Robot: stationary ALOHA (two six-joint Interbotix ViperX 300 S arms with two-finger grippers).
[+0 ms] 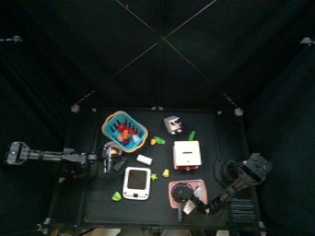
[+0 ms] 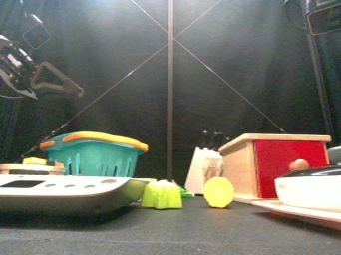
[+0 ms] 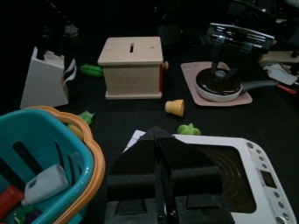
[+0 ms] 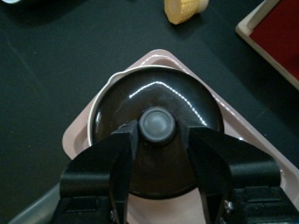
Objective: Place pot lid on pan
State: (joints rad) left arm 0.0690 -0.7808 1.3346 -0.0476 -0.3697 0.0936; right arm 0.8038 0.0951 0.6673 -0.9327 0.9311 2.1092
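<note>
The white pan (image 4: pixel 176 66) sits at the table's front right, also seen in the top view (image 1: pixel 174 190) and the left wrist view (image 3: pixel 233 98). The dark round pot lid (image 4: pixel 140 96) lies on it, knob up; it also shows in the left wrist view (image 3: pixel 218 82). My right gripper (image 4: pixel 160 136) hangs just over the lid, open, with one jaw on each side of the knob. In the top view the right gripper (image 1: pixel 189 205) is at the pan's front edge. My left gripper (image 3: pixel 162 144) is shut and empty, resting between the orange-rimmed basket (image 3: pixel 41 157) and the white gadget (image 3: pixel 239 179).
A white-topped, red-fronted box (image 1: pixel 187 154) stands behind the pan. The basket (image 1: pixel 123 129) is at the back left and the white gadget (image 1: pixel 138 182) is left of the pan. Small yellow (image 3: pixel 176 107) and green (image 3: pixel 190 129) toy pieces lie between them.
</note>
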